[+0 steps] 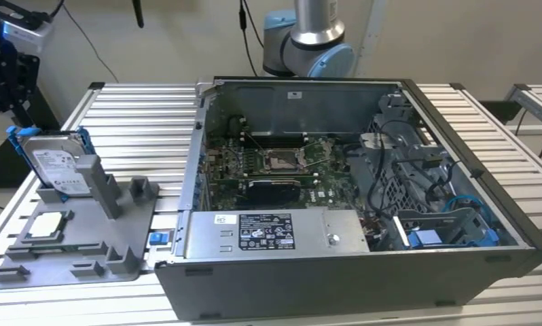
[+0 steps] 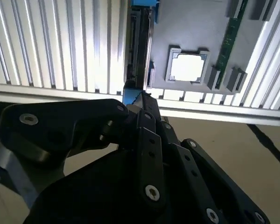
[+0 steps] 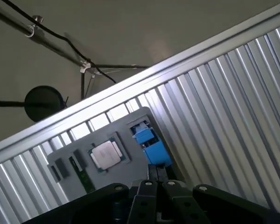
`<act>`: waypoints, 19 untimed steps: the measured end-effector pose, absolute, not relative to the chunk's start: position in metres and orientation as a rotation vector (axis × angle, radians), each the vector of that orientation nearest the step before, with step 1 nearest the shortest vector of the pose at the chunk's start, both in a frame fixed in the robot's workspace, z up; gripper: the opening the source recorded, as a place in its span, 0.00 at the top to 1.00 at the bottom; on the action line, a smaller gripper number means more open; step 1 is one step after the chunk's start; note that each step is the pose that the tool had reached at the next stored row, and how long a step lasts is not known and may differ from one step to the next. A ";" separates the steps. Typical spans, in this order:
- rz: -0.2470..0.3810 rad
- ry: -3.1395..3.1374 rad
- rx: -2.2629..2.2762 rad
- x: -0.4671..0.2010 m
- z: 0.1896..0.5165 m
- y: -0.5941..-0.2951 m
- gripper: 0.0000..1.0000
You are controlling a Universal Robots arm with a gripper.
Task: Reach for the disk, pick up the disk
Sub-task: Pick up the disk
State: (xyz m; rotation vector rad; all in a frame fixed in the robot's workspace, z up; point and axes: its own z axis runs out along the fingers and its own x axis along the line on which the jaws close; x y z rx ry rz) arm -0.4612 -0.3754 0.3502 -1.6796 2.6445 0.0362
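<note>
- The disk (image 1: 53,163), a flat rectangular silver metal drive with a white label and a bright blue plastic bracket, stands on end in a slot of the grey plastic holder tray (image 1: 117,227), at the exterior view's left, on the ribbed aluminium table (image 1: 135,115).
- Its long axis goes upward and leans back a little. The label side faces the exterior view's right and near side.
- A grey post of the tray hides only the lower right edge of the disk.
- In the second wrist view the disk (image 2: 139,51) is seen only by its thin edge, so the label is not visible.
- The black gripper (image 2: 143,105) has its tip just at the blue end of the disk. I cannot tell if it touches, or if it is open or closed; its body is cut off.
- A small square silver chip (image 1: 49,224) lies flat in the tray, nearer than the disk.
- The open grey computer case (image 1: 344,285) stands to the exterior view's right of the tray.
</note>
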 end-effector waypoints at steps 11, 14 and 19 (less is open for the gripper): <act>0.036 2.462 -1.938 -0.461 0.350 -0.375 1.00; 0.037 2.408 -2.006 -0.461 0.350 -0.375 1.00; 0.037 2.316 -2.113 -0.461 0.350 -0.375 1.00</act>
